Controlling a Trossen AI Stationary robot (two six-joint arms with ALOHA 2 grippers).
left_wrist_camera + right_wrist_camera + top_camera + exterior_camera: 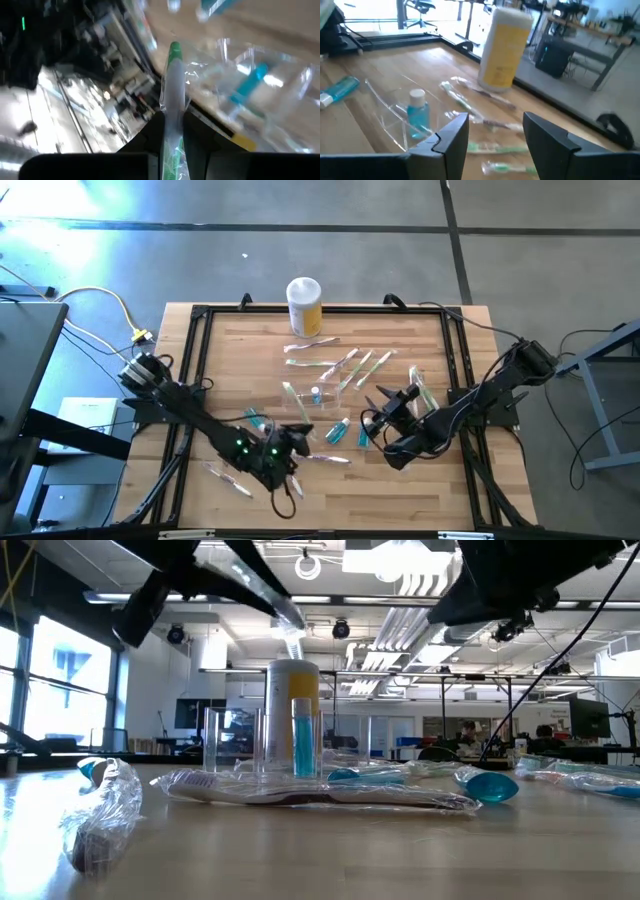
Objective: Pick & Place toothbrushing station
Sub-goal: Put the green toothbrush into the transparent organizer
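The toothbrushing station is a clear plastic container standing on the wood at the table's middle, with a small blue bottle in it. It also shows in the right wrist view, the low view and the left wrist view. My left gripper is just near of the station, shut on a wrapped green toothbrush. My right gripper is open and empty, to the right of the station, pointing toward it. My left gripper pinches the wrapped green toothbrush between its two fingers, on the handle part below the green head. The brush runs along the fingers and sticks out past their tips. In the low view its wrapped end is lifted clear of the table.
A white-lidded yellow jar stands at the far edge. Several wrapped toothbrushes lie around the station, teal tubes lie near it, and one wrapped brush lies at the near left. A black frame rims the table.
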